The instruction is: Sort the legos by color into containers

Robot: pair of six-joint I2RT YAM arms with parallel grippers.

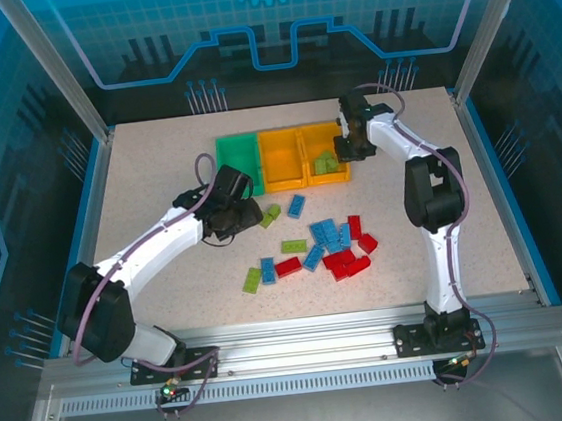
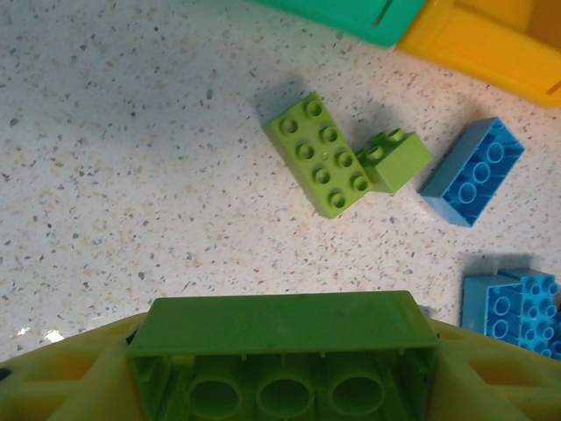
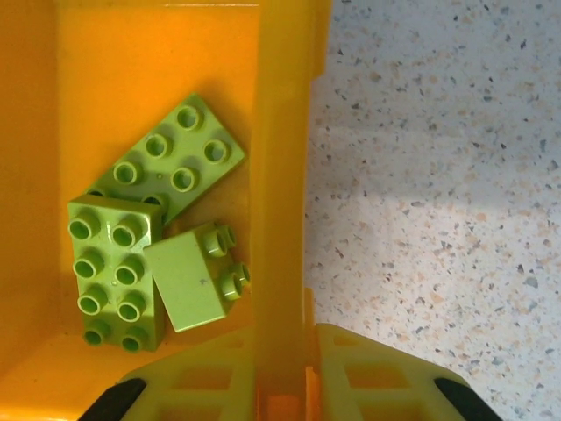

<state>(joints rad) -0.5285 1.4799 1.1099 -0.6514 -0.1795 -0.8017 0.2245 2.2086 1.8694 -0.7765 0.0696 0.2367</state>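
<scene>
My left gripper (image 2: 285, 373) is shut on a lime green lego (image 2: 285, 346), held underside up well above the table. Two more lime green legos (image 2: 320, 153) lie touching each other ahead of it, with a blue one (image 2: 473, 171) to their right. My right gripper (image 3: 285, 395) is shut on the right wall (image 3: 280, 175) of the right orange container (image 1: 324, 156), one finger inside and one outside. Three lime green legos (image 3: 118, 272) lie inside that container. The green container (image 1: 239, 160) and the middle orange container (image 1: 282, 158) stand to its left.
A loose pile of blue, red and green legos (image 1: 330, 246) lies in the middle of the table, in front of the containers. A raised blue rim (image 1: 495, 188) bounds the table. Bare tabletop (image 3: 438, 219) lies right of the gripped container.
</scene>
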